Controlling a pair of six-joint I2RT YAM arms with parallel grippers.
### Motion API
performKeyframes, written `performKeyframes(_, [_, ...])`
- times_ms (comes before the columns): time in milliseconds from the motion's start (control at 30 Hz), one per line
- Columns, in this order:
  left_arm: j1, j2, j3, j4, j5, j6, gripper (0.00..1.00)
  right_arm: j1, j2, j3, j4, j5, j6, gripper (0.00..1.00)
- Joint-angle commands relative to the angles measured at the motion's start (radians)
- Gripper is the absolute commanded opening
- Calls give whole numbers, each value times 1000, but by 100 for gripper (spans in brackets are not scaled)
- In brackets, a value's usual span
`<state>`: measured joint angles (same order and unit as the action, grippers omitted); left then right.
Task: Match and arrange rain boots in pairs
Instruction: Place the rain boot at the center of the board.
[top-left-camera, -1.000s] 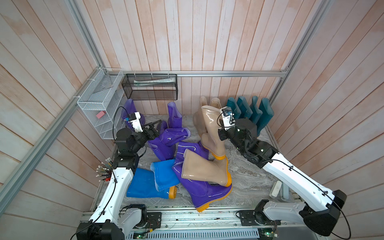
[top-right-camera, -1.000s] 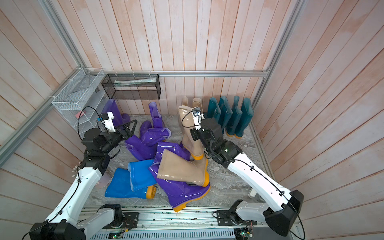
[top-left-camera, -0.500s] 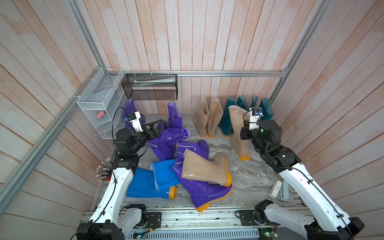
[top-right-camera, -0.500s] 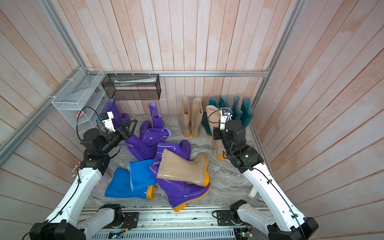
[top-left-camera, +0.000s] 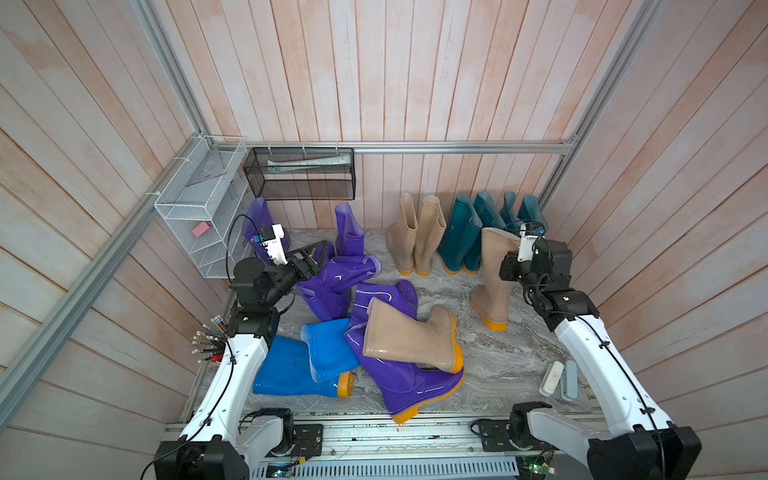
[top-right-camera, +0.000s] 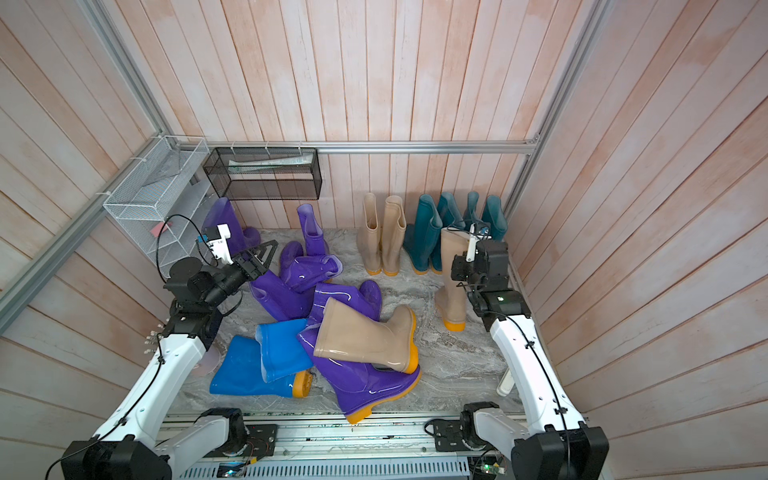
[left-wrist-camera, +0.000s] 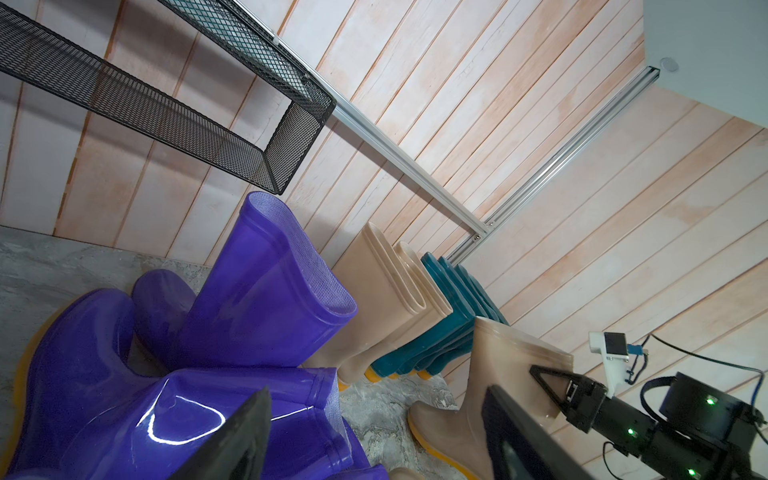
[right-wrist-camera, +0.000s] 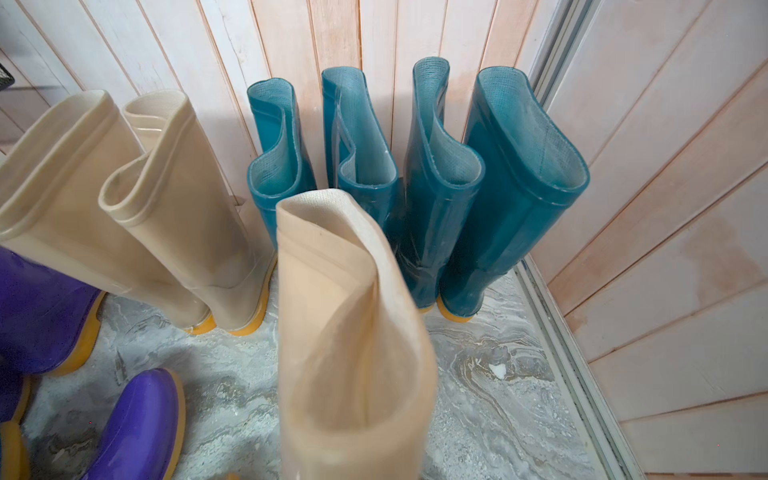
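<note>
An upright rain boot (top-left-camera: 492, 282) is held between the right gripper (left-wrist-camera: 540, 376) fingers; beyond them four boots (right-wrist-camera: 519, 187) are lined along the wall (right-wrist-camera: 374, 33) — a standing pair (right-wrist-camera: 174, 199) beside these. Toppled boots (top-left-camera: 332, 286) are heaped below the left gripper (top-left-camera: 316, 255) fingers.

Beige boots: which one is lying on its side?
The beige boot lying over the purple boot mid-floor; the back-wall pair and the right gripper's held boot are upright.

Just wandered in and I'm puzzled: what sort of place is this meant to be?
Likely a mock mudroom or boot corner, built as a robot test cell: plank walls, boots lined against the back wall, wire racks, all inside an aluminium frame.
</note>
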<state>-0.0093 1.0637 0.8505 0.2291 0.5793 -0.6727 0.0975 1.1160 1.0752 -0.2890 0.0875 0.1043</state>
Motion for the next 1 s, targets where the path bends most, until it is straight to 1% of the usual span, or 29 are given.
performKeyframes(0, [-3, 5, -12, 27, 24, -5, 82, -30, -3, 25, 136, -63, -21, 0])
performKeyframes(67, [-3, 5, -12, 29, 25, -5, 82, -50, -6, 9, 160, -86, -16, 0])
performKeyframes(167, [-3, 4, -12, 33, 30, -6, 82, -64, 3, -31, 151, -83, -2, 0])
performKeyframes(233, [-3, 3, -15, 38, 31, -10, 82, -64, -9, -75, 146, -60, 43, 0])
performKeyframes(267, [-3, 4, -16, 39, 33, -10, 82, -63, -18, -89, 140, -48, 62, 6])
performKeyframes(300, [-3, 6, -17, 41, 33, -11, 82, -63, -29, -104, 130, -16, 89, 15])
performKeyframes(367, [-3, 14, -16, 44, 38, -16, 82, -64, -41, -123, 88, 98, 139, 49])
performKeyframes(400, [-3, 16, -16, 46, 41, -20, 82, -63, -45, -123, 53, 163, 157, 61])
performKeyframes(433, [-3, 16, -16, 46, 42, -22, 82, -64, -45, -117, 22, 207, 170, 65])
performKeyframes(500, [-4, 16, -18, 49, 42, -24, 82, -63, -45, -83, -46, 272, 183, 69])
performKeyframes(533, [-3, 16, -17, 49, 42, -24, 82, -63, -49, -67, -64, 273, 185, 70])
performKeyframes(733, [-3, 14, -17, 48, 40, -22, 82, -63, -88, 59, -185, 241, 193, 73])
performKeyframes(833, [-3, 15, -16, 47, 42, -25, 82, -63, -79, 152, -244, 216, 201, 76])
performKeyframes(900, [-4, 12, -16, 50, 45, -27, 82, -62, -60, 211, -284, 185, 195, 78])
performKeyframes(967, [-3, 7, -16, 46, 41, -25, 82, -58, -33, 255, -317, 171, 180, 84])
